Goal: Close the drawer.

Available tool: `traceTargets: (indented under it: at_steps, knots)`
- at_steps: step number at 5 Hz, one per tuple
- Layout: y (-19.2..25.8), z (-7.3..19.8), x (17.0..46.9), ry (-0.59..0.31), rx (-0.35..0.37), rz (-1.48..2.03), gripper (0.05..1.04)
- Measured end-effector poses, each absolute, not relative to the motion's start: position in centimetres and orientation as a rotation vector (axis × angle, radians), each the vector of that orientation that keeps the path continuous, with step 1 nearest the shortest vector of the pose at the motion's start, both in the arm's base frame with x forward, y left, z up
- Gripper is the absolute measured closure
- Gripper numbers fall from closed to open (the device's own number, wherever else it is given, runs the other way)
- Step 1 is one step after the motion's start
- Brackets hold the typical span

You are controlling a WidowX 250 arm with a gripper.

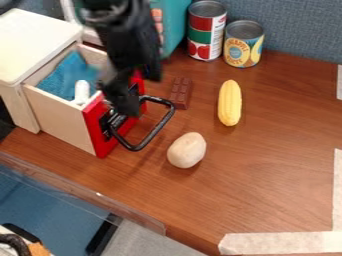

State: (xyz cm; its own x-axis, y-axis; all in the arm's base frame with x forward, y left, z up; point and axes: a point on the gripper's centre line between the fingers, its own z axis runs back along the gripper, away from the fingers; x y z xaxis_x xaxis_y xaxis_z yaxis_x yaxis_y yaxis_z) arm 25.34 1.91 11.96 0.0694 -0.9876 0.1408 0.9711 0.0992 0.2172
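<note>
Your black arm (110, 15) enters from the top edge, left of centre, and slants downward. At its end, your gripper (138, 92) points down, its two fingers spread apart, slightly blurred.

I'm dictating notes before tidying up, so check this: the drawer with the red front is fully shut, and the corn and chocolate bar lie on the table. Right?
Not quite: the camera view shows the drawer open, with a blue cloth inside. The corn and chocolate bar do lie on the table.

PLACE: probably robotics lab | tape strips (280, 243) on wood-look tabletop (267, 185) | blue-grey fabric-like panel (297, 27) | robot arm (123, 35)
</note>
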Motion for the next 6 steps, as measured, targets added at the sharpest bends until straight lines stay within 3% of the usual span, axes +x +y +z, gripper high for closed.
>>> traceTargets:
  at_steps: [3,6]
  knots:
    - [3.7,8.9,30.7,-0.228,0.099,-1.417,0.084]
    - [12.6,9.9,29.5,-0.250,0.081,-1.371,0.082]
